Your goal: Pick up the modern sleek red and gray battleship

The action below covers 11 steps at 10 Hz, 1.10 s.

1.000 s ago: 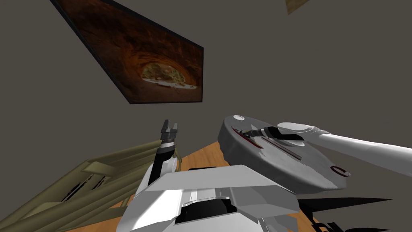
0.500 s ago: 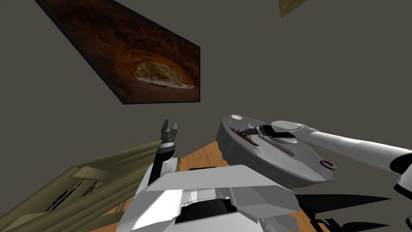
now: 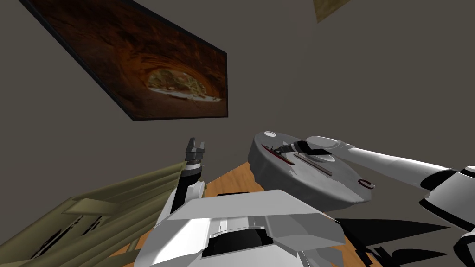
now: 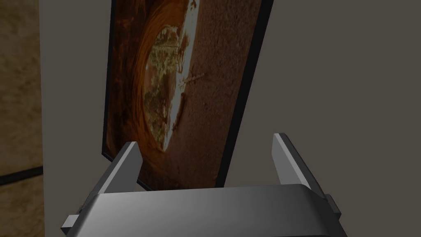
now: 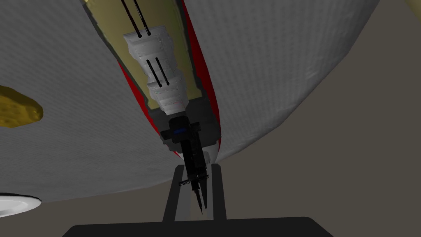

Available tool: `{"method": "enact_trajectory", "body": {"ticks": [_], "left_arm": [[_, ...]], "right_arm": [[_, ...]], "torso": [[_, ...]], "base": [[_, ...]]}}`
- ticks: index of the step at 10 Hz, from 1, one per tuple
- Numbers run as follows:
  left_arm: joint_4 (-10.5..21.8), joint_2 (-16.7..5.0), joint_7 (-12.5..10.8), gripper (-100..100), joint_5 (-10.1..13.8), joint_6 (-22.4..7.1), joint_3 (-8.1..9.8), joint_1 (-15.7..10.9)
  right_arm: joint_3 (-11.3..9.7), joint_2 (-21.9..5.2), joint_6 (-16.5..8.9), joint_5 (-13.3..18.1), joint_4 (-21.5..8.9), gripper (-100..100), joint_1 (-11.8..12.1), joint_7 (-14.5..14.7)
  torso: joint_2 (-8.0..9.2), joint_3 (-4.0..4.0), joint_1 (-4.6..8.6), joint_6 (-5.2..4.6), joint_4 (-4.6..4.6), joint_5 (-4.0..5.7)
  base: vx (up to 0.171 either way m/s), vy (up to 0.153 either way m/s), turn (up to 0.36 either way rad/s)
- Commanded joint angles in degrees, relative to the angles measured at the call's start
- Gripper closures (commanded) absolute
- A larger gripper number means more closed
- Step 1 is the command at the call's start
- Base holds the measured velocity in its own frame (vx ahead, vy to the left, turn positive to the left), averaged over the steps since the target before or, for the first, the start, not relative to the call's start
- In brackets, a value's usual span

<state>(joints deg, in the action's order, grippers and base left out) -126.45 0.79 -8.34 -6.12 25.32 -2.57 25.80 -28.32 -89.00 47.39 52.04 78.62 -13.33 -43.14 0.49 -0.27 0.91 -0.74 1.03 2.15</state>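
Seemingly the right gripper [image 5: 198, 169] clenches the spiky black mast of the red-hulled battleship [image 5: 160, 70] on a round, grainy grey table [image 5: 287, 61]; left gripper [image 4: 205, 140] gapes.

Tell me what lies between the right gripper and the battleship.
Nothing: the right wrist view shows the right gripper shut directly on the dark mast of the battleship, over the grey table.
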Motion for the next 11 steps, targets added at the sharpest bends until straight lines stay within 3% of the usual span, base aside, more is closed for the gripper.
{"method": "enact_trajectory", "body": {"ticks": [1, 2, 3, 5, 6, 7, 8, 10, 11], "left_arm": [[0.0, 0.0, 0.0, 0, 0.0, 0.0, 0.0, 0.0], [0.0, 0.0, 0.0, 0, 0.0, 0.0, 0.0, 0.0], [0.0, 0.0, 0.0, 0, 0.0, 0.0, 0.01, 0.01], [0.0, 0.0, 0.0, 0, 0.0, 0.0, 0.0, 0.0], [0.0, 0.0, 0.0, 0, 0.0, 0.0, 0.0, 0.0], [0.0, 0.0, 0.0, 0, 0.0, 0.0, 0.01, 0.01], [0.0, 0.0, 0.0, 0, 0.0, 0.0, 0.0, 0.0], [0.0, 0.0, 0.0, 0, 0.0, 0.0, 0.0, 0.0], [0.0, 0.0, 0.0, 0, 0.0, 0.0, 0.0, 0.0]], "right_arm": [[0.13, -0.07, 0.08, 2.57, 0.02, 100, -0.31, -0.72], [-0.6, 2.23, 0.54, 4.47, 1.41, 100, -3.13, -3.49], [-0.6, 2.23, 0.54, 6.85, 1.41, 100, -5.54, -5.17], [-0.6, 2.23, 0.54, 10.17, 1.41, 100, -5.83, -6.43], [-1.33, 4.52, 0.99, 12.21, 2.8, 100, -8.59, -9.1], [-1.33, 4.52, 0.99, 13.86, 2.8, 100, -10.3, -10.44], [-1.33, 4.52, 0.99, 15.35, 2.8, 100, -11.27, -12.07], [-1.33, 4.52, 0.99, 17.77, 2.8, 100, -11.34, -12.14], [-1.25, 4.45, 0.94, 16.94, 2.85, 100, -11.16, -11.99]], "torso": [[0.0, 0.0, 0.0, 0.0, 0.0, 0.0], [0.0, 0.0, -0.03, -0.02, 0.0, -0.01], [0.0, 0.0, 0.04, -0.05, 0.0, 0.02], [0.03, 0.03, -0.03, 0.01, -0.02, -0.02], [0.05, 0.03, -0.07, -0.03, -0.02, -0.03], [0.09, 0.07, -0.02, -0.08, -0.04, -0.03], [0.1, 0.08, -0.01, -0.03, -0.06, -0.04], [0.04, 0.05, -0.11, 0.0, -0.05, -0.07], [0.05, 0.05, -0.13, -0.03, -0.05, -0.07]], "base": [[0.002, -0.006, 0.018], [0.004, -0.039, -0.227], [-0.005, -0.038, -0.133], [-0.005, -0.01, 0.024], [-0.01, -0.029, -0.238], [-0.006, -0.033, -0.135], [-0.001, -0.019, 0.014], [0.001, -0.004, 0.016], [0.0, 0.0, 0.0]]}}
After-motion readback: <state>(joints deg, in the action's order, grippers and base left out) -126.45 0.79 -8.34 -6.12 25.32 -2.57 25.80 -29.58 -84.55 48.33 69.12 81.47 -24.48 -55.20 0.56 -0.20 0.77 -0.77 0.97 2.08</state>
